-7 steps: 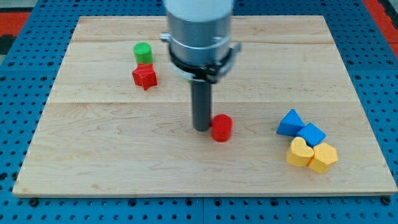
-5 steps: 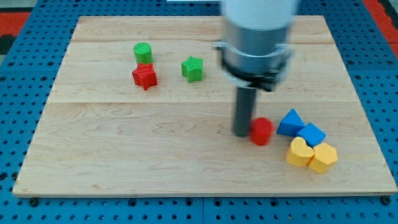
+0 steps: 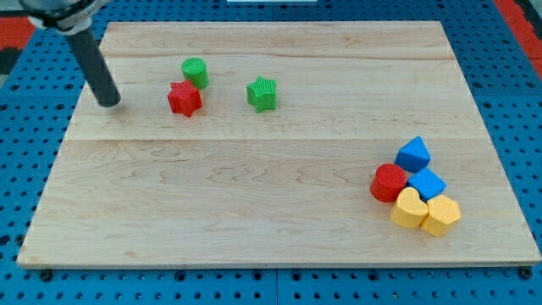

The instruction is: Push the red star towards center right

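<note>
Single view, set above the board's (image 3: 279,212) near edge and tilted down across it toward the far edge. Mid-range: whole board in frame, blue pegboard (image 3: 25,169) on all sides. The arm's upper part is cropped at top left, so camera height probably sits below it.

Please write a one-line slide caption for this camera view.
My tip rests on the board's upper left, apart from the red star to its right.

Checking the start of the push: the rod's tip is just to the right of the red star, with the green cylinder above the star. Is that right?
Not quite. In the camera view my tip is to the left of the red star, with a gap between them, not to its right. The green cylinder does sit just above the star, toward the view's top.
</note>
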{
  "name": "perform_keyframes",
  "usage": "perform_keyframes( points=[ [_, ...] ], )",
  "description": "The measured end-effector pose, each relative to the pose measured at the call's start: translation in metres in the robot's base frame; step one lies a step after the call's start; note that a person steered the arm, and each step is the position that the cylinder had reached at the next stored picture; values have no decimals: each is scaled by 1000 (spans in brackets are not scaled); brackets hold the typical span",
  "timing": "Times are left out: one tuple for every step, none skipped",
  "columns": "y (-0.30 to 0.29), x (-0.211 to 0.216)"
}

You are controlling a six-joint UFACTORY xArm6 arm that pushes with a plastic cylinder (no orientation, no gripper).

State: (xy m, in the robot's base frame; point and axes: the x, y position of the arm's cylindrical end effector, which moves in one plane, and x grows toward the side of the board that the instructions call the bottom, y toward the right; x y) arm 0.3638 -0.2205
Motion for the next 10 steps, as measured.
perform_keyframes(
  points=[
    [101, 23],
    [205, 58],
    [151, 55],
    [97, 35],
    [160, 17],
    [237, 69],
    [272, 137],
    [197, 126],
    [160, 73],
    [231, 36]
  ],
)
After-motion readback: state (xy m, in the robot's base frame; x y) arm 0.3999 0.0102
